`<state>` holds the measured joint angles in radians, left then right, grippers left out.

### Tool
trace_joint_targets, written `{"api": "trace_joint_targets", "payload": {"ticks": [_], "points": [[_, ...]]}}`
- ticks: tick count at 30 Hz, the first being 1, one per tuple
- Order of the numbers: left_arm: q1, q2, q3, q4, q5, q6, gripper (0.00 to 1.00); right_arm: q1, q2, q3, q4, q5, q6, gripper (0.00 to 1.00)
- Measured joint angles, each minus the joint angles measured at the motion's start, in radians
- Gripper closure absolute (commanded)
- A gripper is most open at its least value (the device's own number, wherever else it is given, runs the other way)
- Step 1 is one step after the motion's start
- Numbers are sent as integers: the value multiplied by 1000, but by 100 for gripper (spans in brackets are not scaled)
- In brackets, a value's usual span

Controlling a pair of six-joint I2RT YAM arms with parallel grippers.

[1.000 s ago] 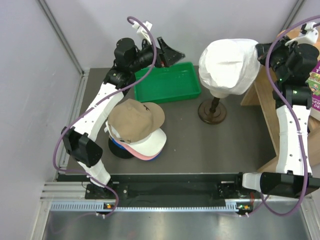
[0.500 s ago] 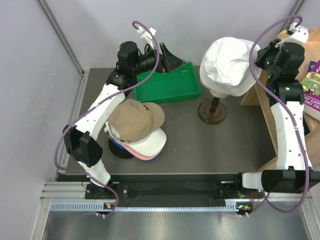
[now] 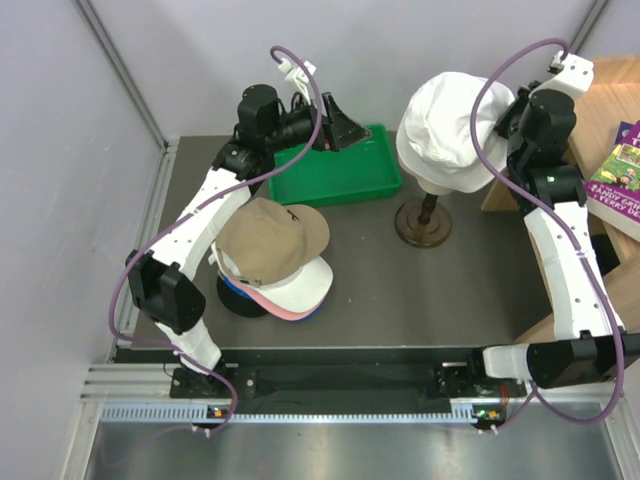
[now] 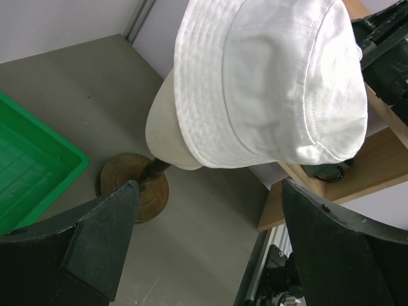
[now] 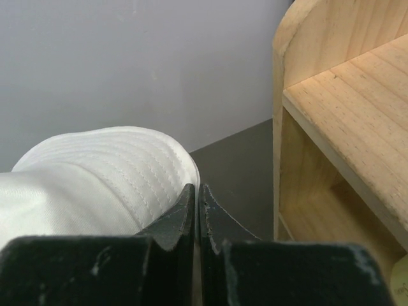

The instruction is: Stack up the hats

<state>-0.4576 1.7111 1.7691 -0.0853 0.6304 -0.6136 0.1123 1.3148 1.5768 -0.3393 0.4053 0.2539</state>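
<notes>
A pile of hats lies at the left of the table, with a khaki-brown cap (image 3: pixel 268 240) on top, a white cap (image 3: pixel 308 278) under it, and pink (image 3: pixel 285 312) and blue (image 3: pixel 232 288) edges below. A white hat (image 3: pixel 445 125) (image 4: pixel 268 76) (image 5: pixel 95 172) sits on a cream mannequin head (image 4: pixel 167 127). My left gripper (image 3: pixel 345 125) (image 4: pixel 209 185) hangs open and holds nothing above the green tray, facing that hat. My right gripper (image 3: pixel 508 118) (image 5: pixel 197 188) is shut, its tips right against the white hat's right edge.
The mannequin head rests on a round wooden stand (image 3: pixel 423 222) (image 4: pixel 131 188). A green tray (image 3: pixel 340 178) (image 4: pixel 44 159) lies at the back, left of the stand. A wooden shelf (image 3: pixel 520 190) (image 5: pixel 344 115) with a book (image 3: pixel 618 172) stands at the right.
My right arm has turned and dipped slightly along the white hat's right side, and the hat has shifted slightly left. My left gripper has dipped slightly over the tray.
</notes>
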Motion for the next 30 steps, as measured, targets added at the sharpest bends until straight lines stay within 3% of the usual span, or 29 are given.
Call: {"api": "trace_joint_targets", "payload": {"ticks": [11,24,30], "points": [[34,0,0,-31,0,15,4,99,-40,-74,43,73,82,100],[57,-1,-21,-43,0,15,4,109,-33,-205,-61,163,164,100],[57,5,-33,52,9,-68,6,110,-33,-213,-65,162,173,100]]}}
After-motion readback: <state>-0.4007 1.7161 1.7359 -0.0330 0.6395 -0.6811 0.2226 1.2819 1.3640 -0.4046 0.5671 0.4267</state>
